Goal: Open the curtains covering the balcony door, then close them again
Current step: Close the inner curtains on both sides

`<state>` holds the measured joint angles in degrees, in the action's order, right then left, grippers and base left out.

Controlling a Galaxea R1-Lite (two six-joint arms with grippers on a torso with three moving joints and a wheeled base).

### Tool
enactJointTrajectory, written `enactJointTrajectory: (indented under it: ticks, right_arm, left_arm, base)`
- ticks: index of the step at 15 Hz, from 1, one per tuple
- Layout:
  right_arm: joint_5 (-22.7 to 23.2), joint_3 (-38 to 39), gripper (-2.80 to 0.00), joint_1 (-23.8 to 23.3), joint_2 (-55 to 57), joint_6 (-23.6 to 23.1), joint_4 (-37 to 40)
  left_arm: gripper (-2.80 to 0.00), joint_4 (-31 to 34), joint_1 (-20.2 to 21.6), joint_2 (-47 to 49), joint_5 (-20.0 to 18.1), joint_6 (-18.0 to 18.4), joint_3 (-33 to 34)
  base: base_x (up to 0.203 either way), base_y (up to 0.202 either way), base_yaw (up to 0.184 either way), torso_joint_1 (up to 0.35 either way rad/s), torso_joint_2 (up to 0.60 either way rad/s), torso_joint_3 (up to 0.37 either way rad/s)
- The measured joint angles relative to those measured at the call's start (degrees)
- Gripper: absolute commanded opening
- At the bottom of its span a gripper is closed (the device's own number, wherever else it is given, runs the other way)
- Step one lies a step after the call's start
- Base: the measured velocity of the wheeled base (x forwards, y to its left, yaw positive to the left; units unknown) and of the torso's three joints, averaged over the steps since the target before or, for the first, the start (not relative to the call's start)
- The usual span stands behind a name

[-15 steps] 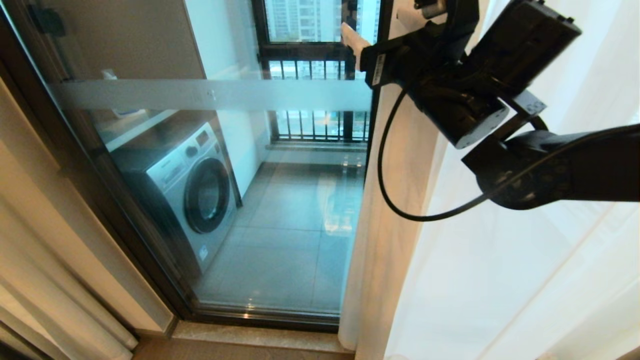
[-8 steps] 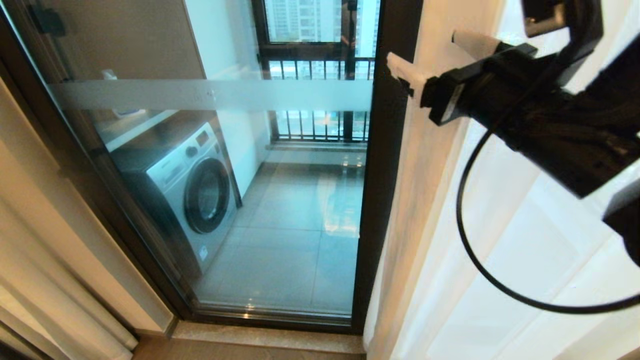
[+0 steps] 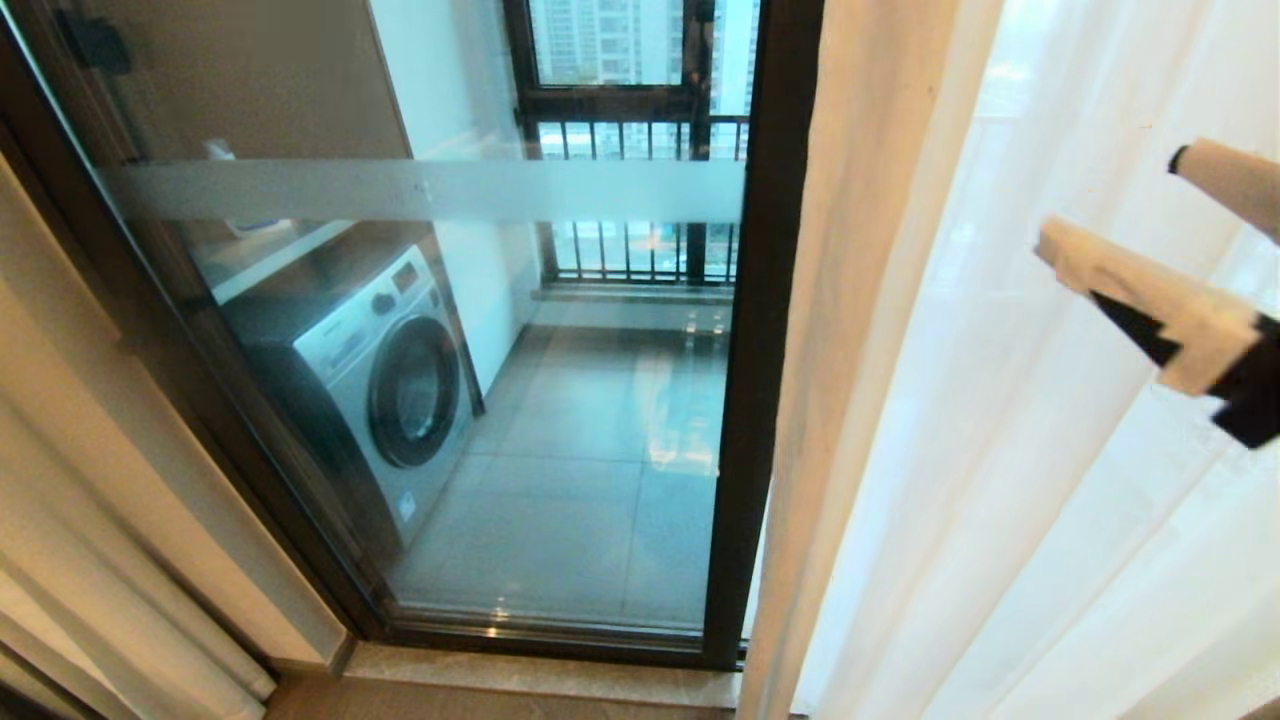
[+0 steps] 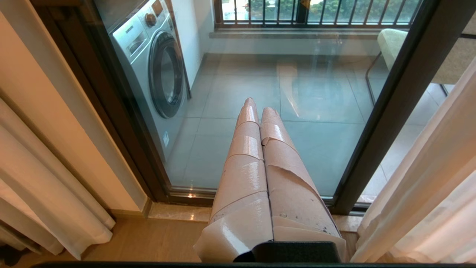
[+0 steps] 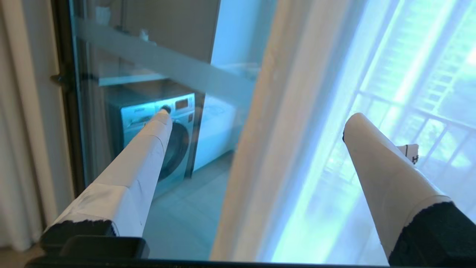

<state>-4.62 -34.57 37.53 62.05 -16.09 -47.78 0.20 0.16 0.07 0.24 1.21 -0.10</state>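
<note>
Sheer white curtains (image 3: 1000, 420) looked soft and light, best grabbed at the hemmed edge. My right gripper (image 5: 256, 123) was wide open, holding nothing; my left gripper (image 4: 256, 111) was shut, empty.

washing machine (image 3: 375, 385) | tiled balcony floor (image 3: 590, 480) | barred railing (image 3: 640, 250)

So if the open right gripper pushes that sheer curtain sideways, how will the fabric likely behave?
The curtain will probably be floppy: it hangs in long soft folds. Likely light, since daylight shows through it. It may slip between the spread fingers of the right gripper rather than move as one.
</note>
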Motion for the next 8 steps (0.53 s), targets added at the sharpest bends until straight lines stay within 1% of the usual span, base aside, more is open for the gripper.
enactJointTrajectory:
  ticks: [1, 2, 4, 8]
  right_arm:
    - [0.1, 2.0, 0.0, 0.0, -4.2, 0.0, 3.0]
    - [0.1, 4.0, -2.8, 0.0, -8.2, 0.0, 6.1]
    - [0.1, 8.4, -2.8, 0.2, -14.9, 0.0, 10.5]
    - [-0.1, 16.8, -2.8, 0.3, -24.4, -0.4, 11.4]
  left_arm:
    - [-2.8, 0.0, 0.0, 0.0, 0.0, 0.0, 0.0]
    - [-2.8, 0.0, 0.0, 0.0, 0.0, 0.0, 0.0]
    - [-2.8, 0.0, 0.0, 0.0, 0.0, 0.0, 0.0]
    - [-2.8, 0.0, 0.0, 0.0, 0.0, 0.0, 0.0]
  base:
    - [0.0, 0.0, 0.0, 0.0, 0.0, 0.0]
    - [0.0, 0.0, 0.0, 0.0, 0.0, 0.0]
    - [0.0, 0.0, 0.0, 0.0, 0.0, 0.0]
    - [0.0, 0.0, 0.0, 0.0, 0.0, 0.0]
